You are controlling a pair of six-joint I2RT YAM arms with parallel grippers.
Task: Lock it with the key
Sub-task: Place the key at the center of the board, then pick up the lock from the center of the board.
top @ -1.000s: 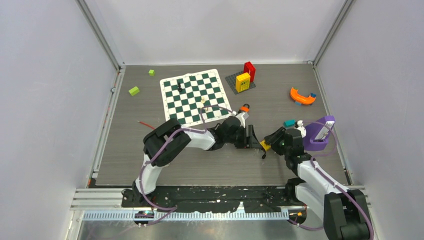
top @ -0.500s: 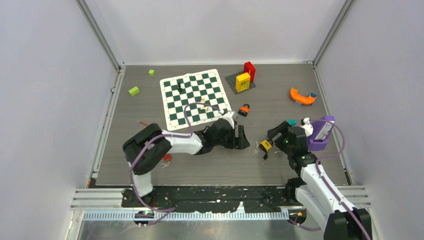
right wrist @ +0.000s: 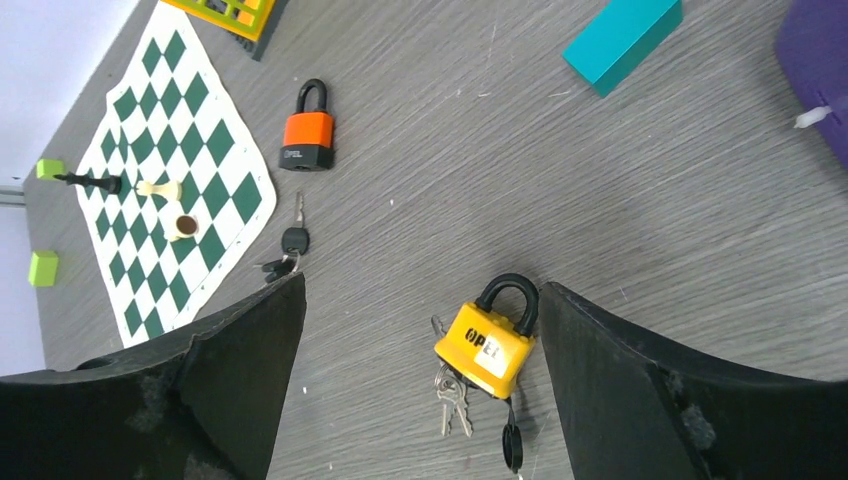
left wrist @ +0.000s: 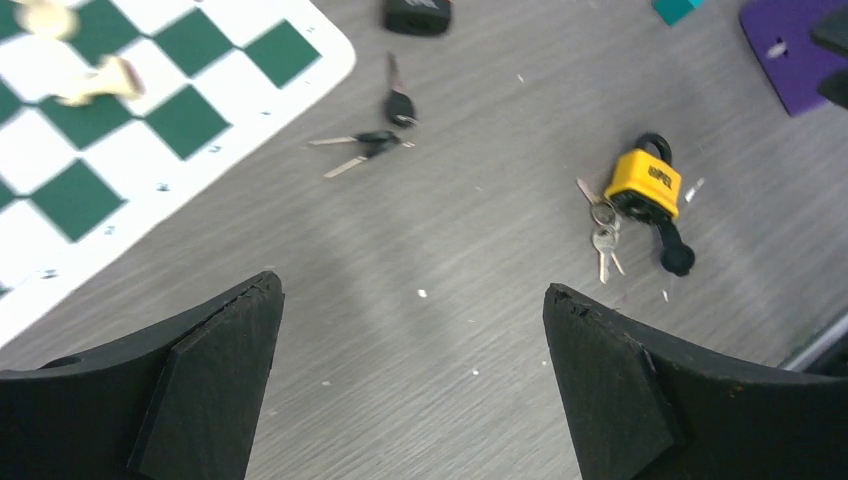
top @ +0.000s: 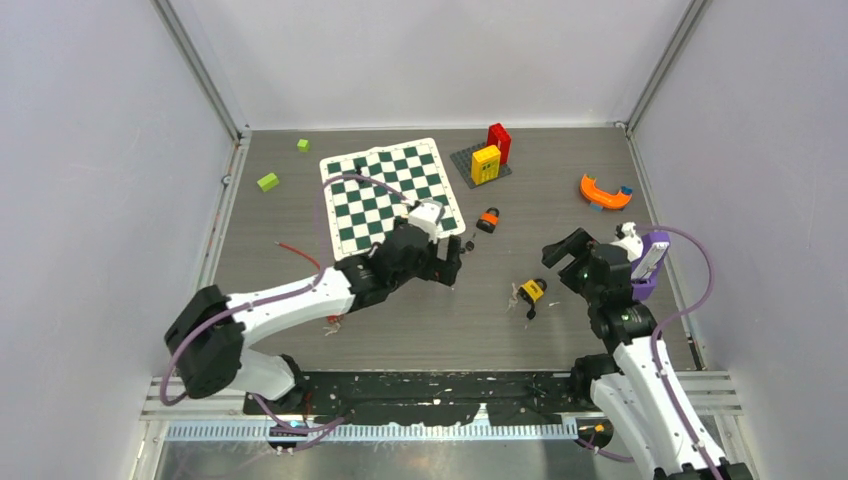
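A yellow padlock point(top: 533, 290) with a black shackle lies flat on the grey table, a small bunch of silver keys point(right wrist: 452, 400) at its base. It also shows in the left wrist view point(left wrist: 647, 183) and the right wrist view point(right wrist: 486, 346). My right gripper point(top: 565, 262) is open and empty, held above and just right of the padlock. My left gripper point(top: 450, 262) is open and empty, over the table left of the padlock. A second bunch of black-headed keys point(left wrist: 385, 125) lies by the chessboard corner. An orange padlock point(top: 488, 220) lies further back.
A green-and-white chessboard point(top: 390, 190) with a few pieces lies at the back middle. A grey plate with red and yellow blocks point(top: 488, 160) stands to the right of it. An orange curved piece point(top: 604, 192), a teal block point(right wrist: 620, 40), a purple holder point(top: 645, 262) and two green cubes point(top: 267, 181) lie around.
My left gripper has opened wider and drawn back left toward the chessboard. My right gripper has opened, lifted and moved right. The padlock now lies on the table.
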